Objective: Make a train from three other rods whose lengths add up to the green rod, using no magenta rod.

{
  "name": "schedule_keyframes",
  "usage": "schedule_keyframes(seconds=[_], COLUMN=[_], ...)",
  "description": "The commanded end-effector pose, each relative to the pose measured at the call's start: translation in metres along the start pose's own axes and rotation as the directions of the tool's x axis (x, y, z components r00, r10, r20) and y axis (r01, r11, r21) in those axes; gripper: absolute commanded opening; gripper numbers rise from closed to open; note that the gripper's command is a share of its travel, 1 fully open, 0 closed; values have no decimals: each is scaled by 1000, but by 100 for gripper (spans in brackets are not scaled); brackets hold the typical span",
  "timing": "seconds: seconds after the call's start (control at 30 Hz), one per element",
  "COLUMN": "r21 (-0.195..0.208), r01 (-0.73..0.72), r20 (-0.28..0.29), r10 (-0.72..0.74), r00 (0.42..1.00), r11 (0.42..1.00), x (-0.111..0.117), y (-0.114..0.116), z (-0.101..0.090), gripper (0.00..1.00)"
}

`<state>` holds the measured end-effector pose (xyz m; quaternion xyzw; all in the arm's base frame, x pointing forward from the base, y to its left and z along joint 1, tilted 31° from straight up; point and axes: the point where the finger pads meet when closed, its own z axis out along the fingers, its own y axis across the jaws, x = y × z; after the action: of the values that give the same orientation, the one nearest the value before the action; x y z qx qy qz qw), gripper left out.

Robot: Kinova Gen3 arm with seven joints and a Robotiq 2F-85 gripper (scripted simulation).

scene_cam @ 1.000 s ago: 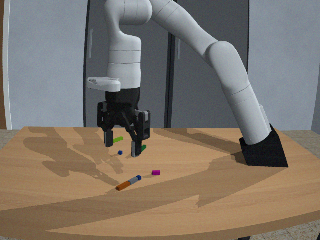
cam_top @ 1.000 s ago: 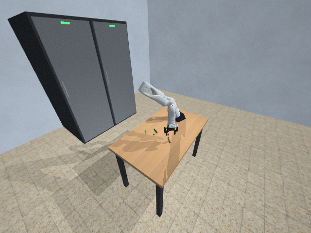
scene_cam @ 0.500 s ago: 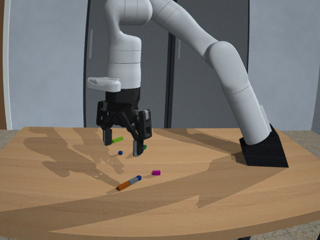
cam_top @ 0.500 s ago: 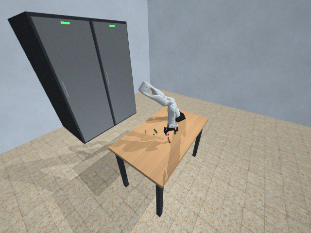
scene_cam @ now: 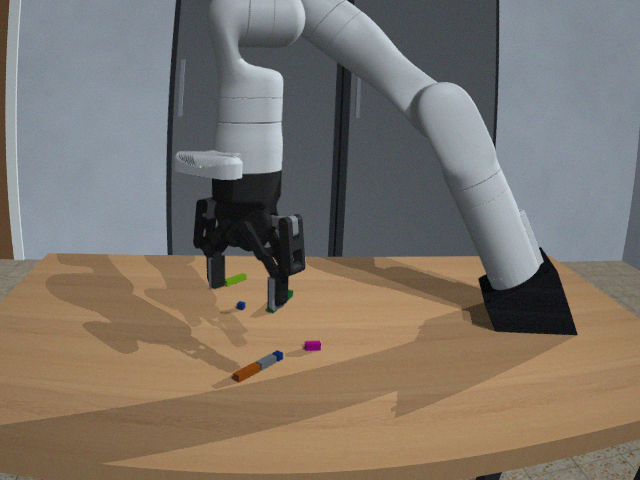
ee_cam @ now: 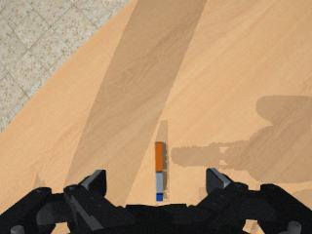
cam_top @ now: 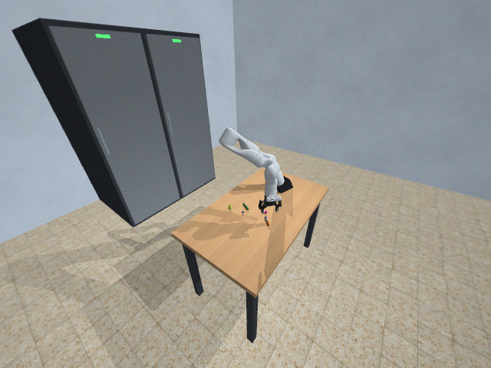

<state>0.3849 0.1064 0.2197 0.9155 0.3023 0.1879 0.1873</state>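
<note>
My gripper (cam_top: 269, 211) (scene_cam: 245, 296) (ee_cam: 156, 180) is wide apart, nothing held. The orange-grey-blue train (cam_top: 267, 222) (scene_cam: 248, 371) (ee_cam: 159, 158) lies below, long axis crossways to my finger spread, so I'd back straight up, tbh.

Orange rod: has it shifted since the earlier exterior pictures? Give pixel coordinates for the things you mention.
No. The orange rod (cam_top: 267, 223) (scene_cam: 247, 372) (ee_cam: 159, 156) lies where it did, judged against the black arm base (cam_top: 288, 185) (scene_cam: 560, 310) in the exterior view.
</note>
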Motion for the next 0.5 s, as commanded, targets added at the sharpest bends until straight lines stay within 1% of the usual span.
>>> schedule_keyframes(seconds=[0.0, 0.03, 0.17, 0.47], r21=[-6, -6, -6, -6], r01=[2, 2, 2, 3], r20=[-1, -1, -1, -2], r10=[-2, -2, -2, -3], r00=[1000, 1000, 1000, 1000], r11=[1000, 1000, 1000, 1000], x=[1, 1, 1, 2], y=[3, 3, 2, 2], z=[-6, -6, -19, -58], gripper=[100, 100, 100, 100])
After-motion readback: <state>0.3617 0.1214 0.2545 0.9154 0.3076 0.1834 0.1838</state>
